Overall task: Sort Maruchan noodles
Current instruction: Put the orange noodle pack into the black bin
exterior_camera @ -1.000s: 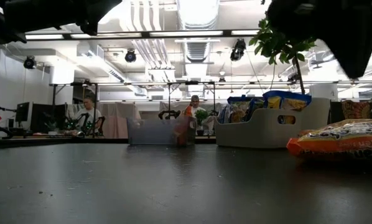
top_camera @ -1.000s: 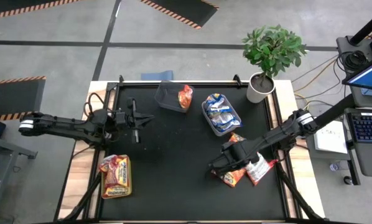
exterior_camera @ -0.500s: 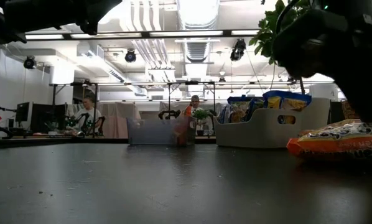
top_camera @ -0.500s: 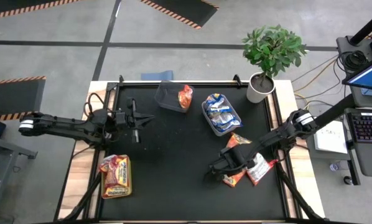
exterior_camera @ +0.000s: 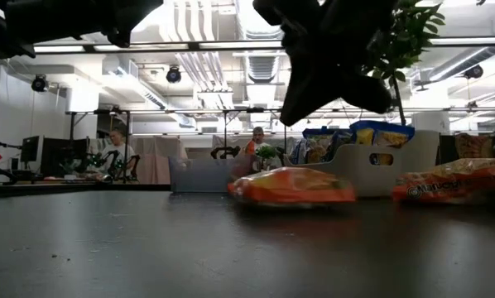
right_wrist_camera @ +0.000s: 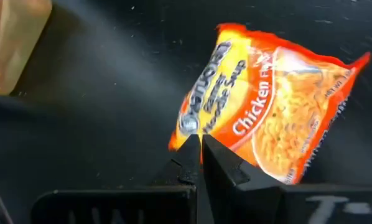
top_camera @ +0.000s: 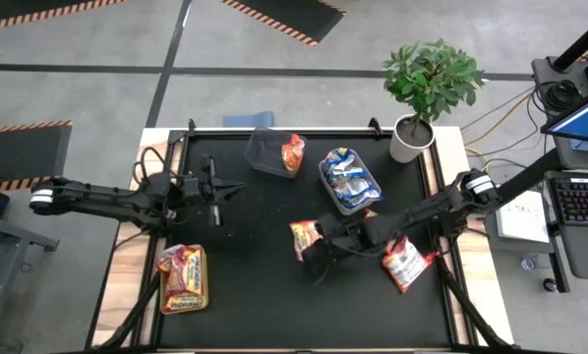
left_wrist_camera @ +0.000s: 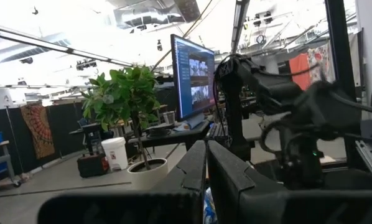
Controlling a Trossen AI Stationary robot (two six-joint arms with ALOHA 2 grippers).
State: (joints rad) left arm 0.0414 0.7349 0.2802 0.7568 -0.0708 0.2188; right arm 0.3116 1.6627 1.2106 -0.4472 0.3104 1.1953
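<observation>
Right claw [top_camera: 317, 239] low over the middle of the bench [top_camera: 255, 295], fingers pressed together, tips in the air above an orange chicken noodle packet [right_wrist_camera: 270, 109]. Same orange packet [top_camera: 303, 237] lying flat on the dark bench, a little nearer the front edge than the grey bin of blue-and-yellow packets [top_camera: 348, 180]. Seen at bench level, packet [exterior_camera: 290, 186] resting on the surface under the dark arm.

Left claw [top_camera: 215, 203] hovering near the left side of the bench, well apart from the grey bin, fingers shut together and holding nothing; in its own wrist view the two dark fingers [left_wrist_camera: 201, 171] meet edge to edge.

Another bin [top_camera: 264, 152] just to the left of the grey bin, with one orange packet [top_camera: 292, 151] standing in it. Red-and-white packet [top_camera: 404, 263] flat on the bench to the right of the grey bin and nearer the front. Yellow-green bin [top_camera: 184, 279] with red packets at the front left corner, far from the grey bin. Potted plant [top_camera: 427, 88] just beyond the grey bin's right rear.
</observation>
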